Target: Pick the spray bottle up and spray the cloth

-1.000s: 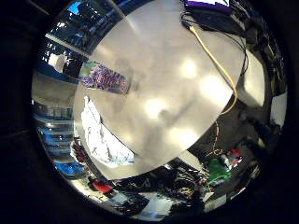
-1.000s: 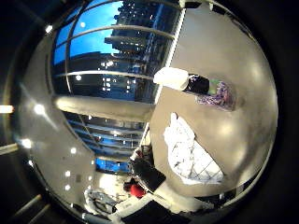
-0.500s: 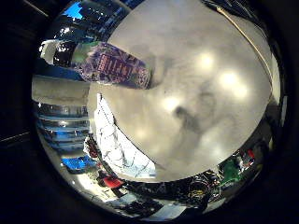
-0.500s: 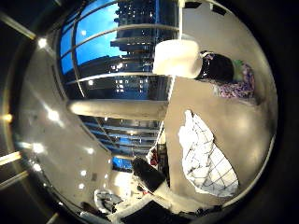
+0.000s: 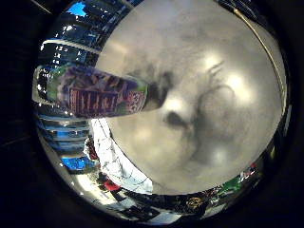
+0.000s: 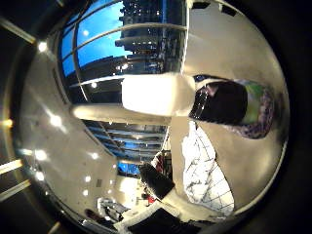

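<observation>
Thumb-side view: 1 spray bottle point(image 6: 214, 100), 1 cloth point(image 6: 207, 178) on table point(image 5: 213, 71); hand's state apparently hidden.

Spray bottle point(image 6: 214, 102) beside checked cloth point(image 6: 207, 178)

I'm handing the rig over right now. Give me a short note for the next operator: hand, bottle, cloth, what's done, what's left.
Hand: none of it shows in either palm view, so its state cannot be told.
Spray bottle: stands on the table, white head, purple label, fills much of both views, so close to the palm.
Cloth: white with a grid pattern, lies on the table beside the bottle.
Done: approach to the bottle.
Left: grasp the bottle, lift it, aim at the cloth, spray.
</observation>
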Controlling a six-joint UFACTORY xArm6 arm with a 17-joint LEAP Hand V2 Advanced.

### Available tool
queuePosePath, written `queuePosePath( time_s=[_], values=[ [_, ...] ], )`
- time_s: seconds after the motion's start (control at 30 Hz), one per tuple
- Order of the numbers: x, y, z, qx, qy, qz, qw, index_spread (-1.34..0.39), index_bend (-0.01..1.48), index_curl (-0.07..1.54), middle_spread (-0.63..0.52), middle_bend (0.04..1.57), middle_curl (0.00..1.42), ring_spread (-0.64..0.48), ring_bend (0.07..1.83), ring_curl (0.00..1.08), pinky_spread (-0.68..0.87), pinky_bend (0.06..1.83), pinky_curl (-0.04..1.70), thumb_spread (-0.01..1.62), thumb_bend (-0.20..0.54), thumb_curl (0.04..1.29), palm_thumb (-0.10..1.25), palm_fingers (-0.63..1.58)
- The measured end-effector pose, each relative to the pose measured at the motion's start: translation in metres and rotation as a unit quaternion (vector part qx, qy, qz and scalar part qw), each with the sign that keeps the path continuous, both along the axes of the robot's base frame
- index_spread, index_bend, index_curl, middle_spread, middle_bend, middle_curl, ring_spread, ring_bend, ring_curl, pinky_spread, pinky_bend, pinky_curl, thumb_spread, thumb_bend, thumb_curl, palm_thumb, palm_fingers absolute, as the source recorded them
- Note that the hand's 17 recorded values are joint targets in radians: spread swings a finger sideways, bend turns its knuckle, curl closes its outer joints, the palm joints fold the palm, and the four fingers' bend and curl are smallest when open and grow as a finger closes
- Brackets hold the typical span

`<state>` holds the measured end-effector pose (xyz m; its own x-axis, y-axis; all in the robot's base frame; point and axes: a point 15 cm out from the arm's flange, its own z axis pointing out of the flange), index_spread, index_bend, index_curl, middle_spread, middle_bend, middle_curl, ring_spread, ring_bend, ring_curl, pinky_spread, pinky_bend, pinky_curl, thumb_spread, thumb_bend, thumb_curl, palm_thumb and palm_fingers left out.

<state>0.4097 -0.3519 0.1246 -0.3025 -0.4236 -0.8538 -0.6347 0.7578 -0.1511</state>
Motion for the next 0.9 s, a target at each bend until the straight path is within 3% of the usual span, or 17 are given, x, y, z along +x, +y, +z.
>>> queuePosePath(
  time_s=[0.6, 0.77, 0.9],
  values=[
    [0.036, 0.049, -0.012, 0.012, 0.007, 0.054, 0.998, -0.15, 0.15, 0.25, 0.13, 0.24, 0.35, 0.17, 0.33, 0.26, 0.39, 0.43, 0.31, 0.98, -0.028, 0.28, 0.42, 0.08],
    [0.056, 0.059, -0.016, 0.014, 0.005, 0.061, 0.998, -0.15, 0.15, 0.26, 0.07, 0.31, 0.37, 0.12, 0.45, 0.28, 0.36, 0.41, 0.29, 0.97, -0.023, 0.29, 0.45, 0.31],
    [0.079, 0.06, -0.008, 0.011, -0.008, 0.063, 0.998, -0.2, 0.16, 0.26, -0.03, 0.46, 0.42, 0.01, 0.65, 0.33, 0.2, 0.44, 0.28, 0.98, -0.018, 0.3, 0.5, 0.58]
  ],
)
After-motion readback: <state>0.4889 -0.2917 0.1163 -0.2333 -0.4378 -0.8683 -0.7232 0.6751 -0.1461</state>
